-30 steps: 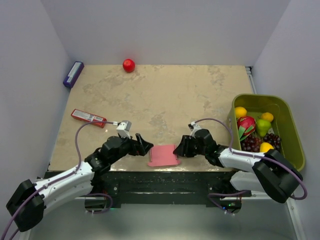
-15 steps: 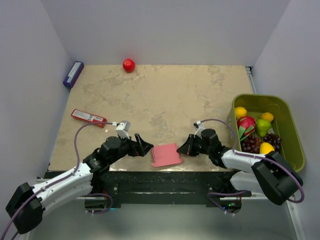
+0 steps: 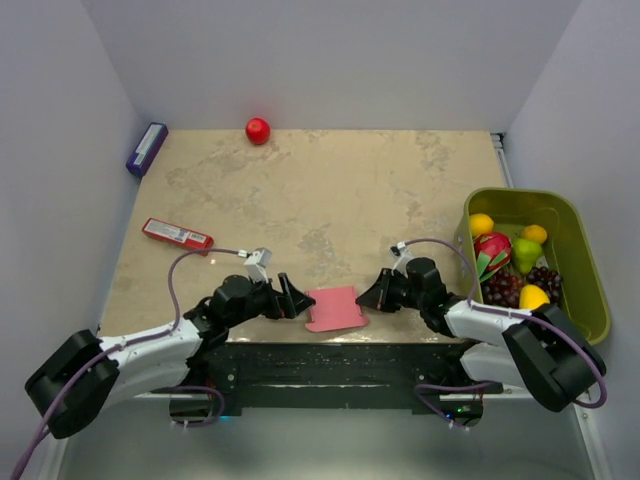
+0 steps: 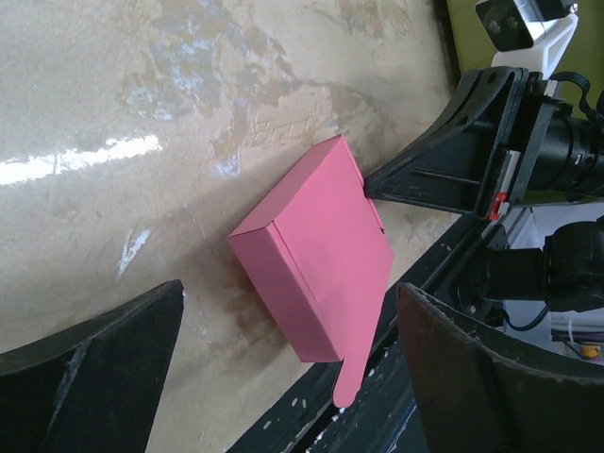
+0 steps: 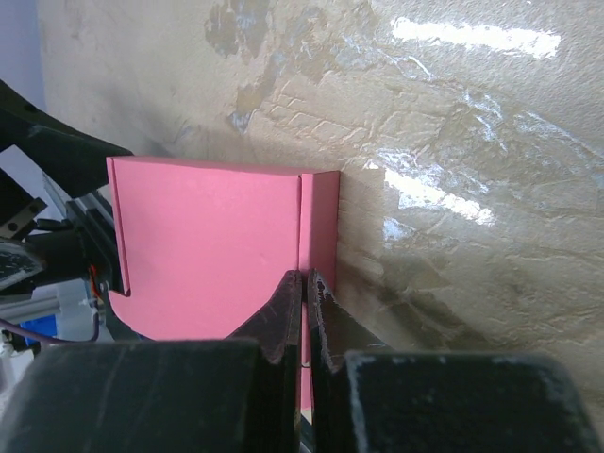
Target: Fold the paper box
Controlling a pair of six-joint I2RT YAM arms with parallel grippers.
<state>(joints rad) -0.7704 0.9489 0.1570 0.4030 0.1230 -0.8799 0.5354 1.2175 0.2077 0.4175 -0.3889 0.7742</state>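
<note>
Paper box (image 3: 335, 308) flat at the counter's (image 3: 330, 190) near edge. Right fingers (image 5: 304, 307) pressed shut against its side, left fingers (image 3: 292, 297) spread wide just beside. Risks sliding off if shoved harder.

Two arms of the same build: left arm (image 3: 150, 345) and right arm (image 3: 480, 320) carry white link shells between bulky black joint housings. A purple cable (image 3: 172, 280) loops off each wrist, and a small white camera block (image 3: 259, 259) sits on top. The left gripper (image 3: 296, 298) and right gripper (image 3: 362, 298) are matte black with wedge-shaped fingers; the right one has a red fleck (image 4: 497, 201).
</note>
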